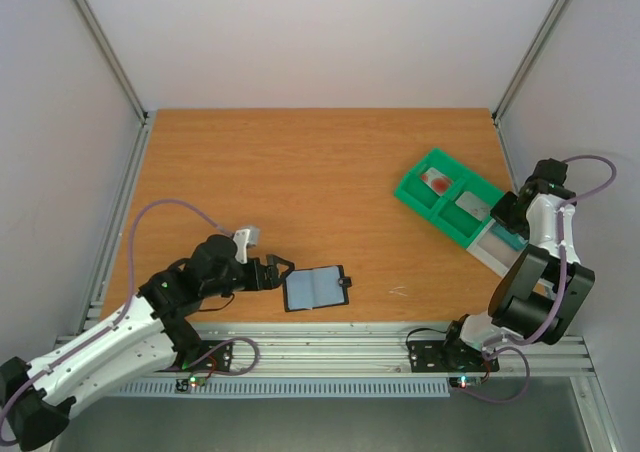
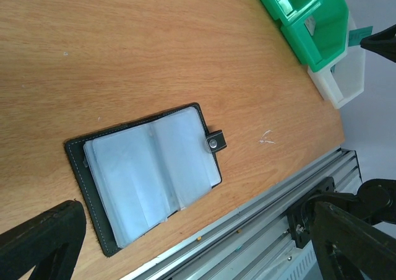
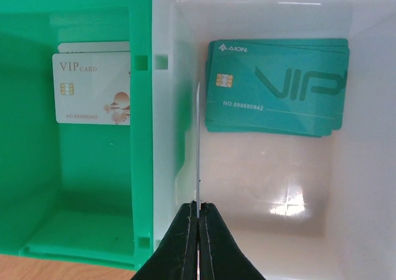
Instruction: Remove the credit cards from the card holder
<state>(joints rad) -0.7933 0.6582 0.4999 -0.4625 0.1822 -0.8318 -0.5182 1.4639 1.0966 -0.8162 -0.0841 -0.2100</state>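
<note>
Closest to the arm bases, the left gripper (image 1: 277, 272) hovers low over the table (image 1: 300, 162). Its jaws are spread wide and there is nothing between them. Just at its 3 o'clock in the top view lies the card holder (image 1: 315, 289), opened flat on the wood near the table's front edge with its grey-blue inside facing up. In the left wrist view, clear sleeves fan across the lining, and the snap tab (image 2: 215, 144) sticks out from the holder's edge at 2 o'clock. No card can be seen in those sleeves.

Farther off, at about 2 o'clock from the holder and well apart from it, the right gripper (image 3: 198, 212) hangs over the white bin (image 1: 492, 244). This bin adjoins the near end of the green tray (image 1: 410, 190). The gripper's jaws are pinched fully together on one credit card (image 3: 198, 137). The card is held upright and edge-on to the wrist camera, so its face cannot be read. It stands just beside the wall that the bin shares with the tray.

In the right wrist view, at 1 o'clock from that card, a stack of teal cards (image 3: 275, 85) lies on the bin floor. At 10 o'clock, in the neighbouring green compartment, pale credit cards (image 3: 93, 88) lie flat. The top one is printed VIP CARD, and another edge shows just past it.

Farthest away in the top view, the end compartment holds a red item (image 1: 435, 179).
</note>
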